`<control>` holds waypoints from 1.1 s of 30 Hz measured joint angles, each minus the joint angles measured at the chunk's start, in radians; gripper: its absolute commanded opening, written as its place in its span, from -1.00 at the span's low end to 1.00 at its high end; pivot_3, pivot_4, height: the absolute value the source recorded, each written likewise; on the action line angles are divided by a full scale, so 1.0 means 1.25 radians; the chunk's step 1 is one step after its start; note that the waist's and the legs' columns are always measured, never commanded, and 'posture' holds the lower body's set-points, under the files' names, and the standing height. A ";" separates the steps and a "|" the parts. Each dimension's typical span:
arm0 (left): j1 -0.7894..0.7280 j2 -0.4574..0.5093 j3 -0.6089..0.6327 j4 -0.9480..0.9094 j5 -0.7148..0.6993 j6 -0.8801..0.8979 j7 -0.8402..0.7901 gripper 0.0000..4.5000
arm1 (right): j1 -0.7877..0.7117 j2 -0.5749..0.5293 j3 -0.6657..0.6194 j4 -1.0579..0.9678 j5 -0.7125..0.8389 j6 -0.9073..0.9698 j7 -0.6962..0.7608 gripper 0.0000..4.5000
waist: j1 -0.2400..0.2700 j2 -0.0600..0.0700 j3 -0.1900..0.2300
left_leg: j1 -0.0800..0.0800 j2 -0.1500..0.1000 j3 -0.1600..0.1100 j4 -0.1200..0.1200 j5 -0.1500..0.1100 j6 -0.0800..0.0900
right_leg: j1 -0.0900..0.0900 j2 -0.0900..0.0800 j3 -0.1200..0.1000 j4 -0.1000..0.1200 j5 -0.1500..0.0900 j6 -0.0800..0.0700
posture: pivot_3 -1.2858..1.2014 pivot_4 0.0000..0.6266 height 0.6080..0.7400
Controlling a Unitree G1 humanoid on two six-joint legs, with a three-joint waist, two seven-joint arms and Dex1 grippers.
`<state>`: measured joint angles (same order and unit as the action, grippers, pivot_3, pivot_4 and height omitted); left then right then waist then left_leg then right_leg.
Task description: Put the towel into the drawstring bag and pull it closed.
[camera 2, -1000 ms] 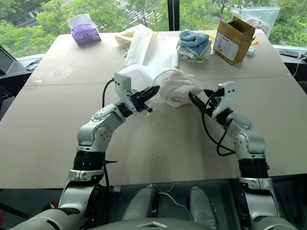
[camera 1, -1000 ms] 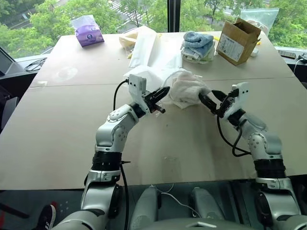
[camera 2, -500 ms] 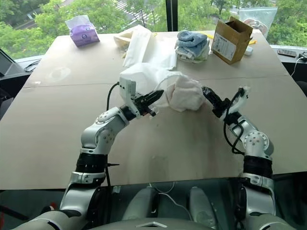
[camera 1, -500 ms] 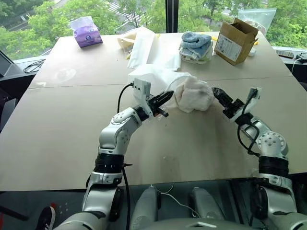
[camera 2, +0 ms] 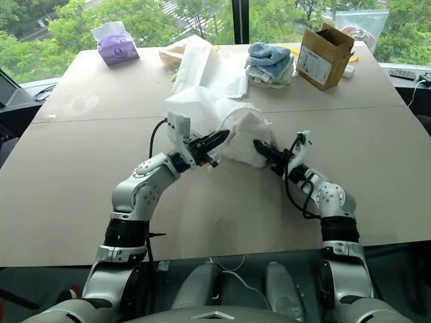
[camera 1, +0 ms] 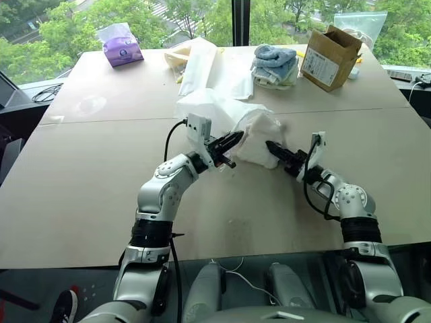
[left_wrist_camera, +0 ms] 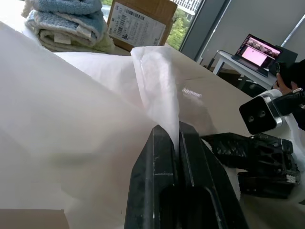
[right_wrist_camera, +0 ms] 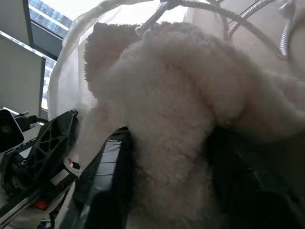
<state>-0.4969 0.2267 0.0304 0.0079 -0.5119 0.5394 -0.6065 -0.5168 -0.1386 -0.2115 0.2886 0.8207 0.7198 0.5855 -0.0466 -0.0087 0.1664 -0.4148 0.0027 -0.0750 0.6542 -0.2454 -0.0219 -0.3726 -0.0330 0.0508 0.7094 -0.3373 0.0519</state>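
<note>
Left gripper [camera 1: 229, 140] clenched tight on a fold of the drawstring bag [camera 1: 209, 106] at its mouth, holding the thin cloth up off the table [camera 1: 87, 182]. Right gripper [camera 1: 274, 149] pressed against the towel [camera 1: 259, 131], fluffy cloth between its two fingers (looks like a grasp on the towel, not sure how firm). Towel sitting at the bag's open mouth, partly under the thin white cloth, in the middle of the table. Could go wrong from here: could slip out and flop onto the table if the push comes crooked. Could also bunch up at the mouth and get stuck. Thin cloth could tear loose from the left pinch if shoved too hard. Hard to make out how much of the towel is inside already. Cord loops [right_wrist_camera: 224, 19] seen close up near the towel, ends cut off.
</note>
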 measured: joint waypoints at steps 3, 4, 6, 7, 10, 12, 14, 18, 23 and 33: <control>0.000 0.003 0.000 0.000 -0.002 0.006 -0.010 -1.00 | -0.015 0.013 0.006 -0.006 0.000 0.001 0.001 -0.98 | 0.001 0.000 0.000 | 0.000 0.000 0.000 0.000 0.000 0.000 | 0.000 0.000 0.000 0.000 0.000 0.000 | 0.03 -0.52 1.00; 0.000 0.003 -0.001 0.000 -0.002 0.011 -0.016 -1.00 | -0.023 0.017 0.007 -0.006 0.000 0.001 0.001 -0.98 | 0.001 0.000 0.000 | 0.000 0.000 0.000 0.000 0.000 0.000 | 0.000 0.000 0.000 0.000 0.000 0.000 | 0.03 -0.52 1.00; 0.002 0.010 -0.004 -0.005 -0.006 0.021 -0.032 -1.00 | -0.039 0.021 0.007 -0.005 -0.001 0.001 0.000 -0.98 | 0.001 0.000 0.000 | 0.000 0.000 -0.001 0.000 0.000 0.000 | 0.000 0.000 -0.001 0.000 0.000 0.000 | 0.03 -0.52 1.00; 0.005 0.015 -0.005 -0.015 -0.013 0.029 -0.042 -1.00 | -0.047 0.020 0.007 -0.004 -0.004 0.001 0.001 -0.98 | 0.001 0.000 0.000 | 0.000 0.000 0.000 0.000 0.000 0.000 | 0.000 0.000 0.000 0.000 0.000 0.000 | 0.03 -0.52 1.00; 0.014 0.030 -0.019 -0.053 -0.041 0.068 -0.077 -1.00 | -0.075 0.010 0.025 0.003 -0.027 0.001 0.019 -0.98 | 0.001 0.000 0.000 | 0.000 0.000 0.000 0.000 0.000 0.000 | 0.000 0.000 0.000 0.000 0.000 0.000 | 0.03 -0.52 1.00; 0.023 0.035 -0.028 -0.077 -0.069 0.104 -0.101 -1.00 | -0.094 -0.002 0.048 0.015 -0.046 0.004 0.048 -0.98 | 0.001 0.000 0.000 | 0.000 0.000 -0.001 0.000 0.000 0.000 | 0.000 0.000 -0.001 0.000 0.000 0.000 | 0.03 -0.52 1.00; 0.026 0.044 -0.040 -0.096 -0.087 0.127 -0.123 -1.00 | -0.105 -0.013 0.068 0.026 -0.058 0.014 0.076 -0.98 | 0.001 0.000 0.000 | 0.000 0.000 -0.001 0.000 0.000 0.000 | 0.000 0.000 -0.001 0.000 0.000 0.000 | 0.03 -0.52 1.00; 0.031 0.069 -0.066 -0.133 -0.121 0.172 -0.174 -1.00 | -0.118 -0.052 0.123 0.033 -0.072 0.050 0.181 -0.98 | 0.002 0.000 0.000 | 0.000 0.000 -0.001 0.000 0.000 0.000 | 0.000 0.000 -0.001 0.000 0.000 0.000 | 0.03 -0.52 1.00; 0.034 0.079 -0.073 -0.143 -0.149 0.195 -0.203 -1.00 | -0.133 -0.061 0.121 -0.017 -0.020 0.119 0.258 -0.98 | 0.000 0.000 0.000 | 0.000 0.000 -0.001 0.000 0.000 0.000 | 0.000 0.000 -0.001 0.000 0.000 0.000 | 0.03 -0.52 1.00; 0.038 0.058 -0.050 -0.194 -0.194 0.207 -0.189 -1.00 | -0.225 0.214 -0.115 -0.003 0.149 0.043 -0.089 -0.98 | 0.003 0.000 0.000 | 0.000 0.000 -0.002 0.000 0.000 0.000 | 0.000 -0.001 -0.002 0.000 0.000 0.000 | 0.03 -0.52 1.00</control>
<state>-0.4496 0.2992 -0.0321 -0.2351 -0.7550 0.7978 -0.8431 -0.7984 0.1293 -0.3554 0.2847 1.0071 0.7740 0.4744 -0.0428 -0.0086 0.1665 -0.4152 0.0026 -0.0771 0.6542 -0.2453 -0.0221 -0.3731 -0.0337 0.0487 0.7099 -0.3373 0.0518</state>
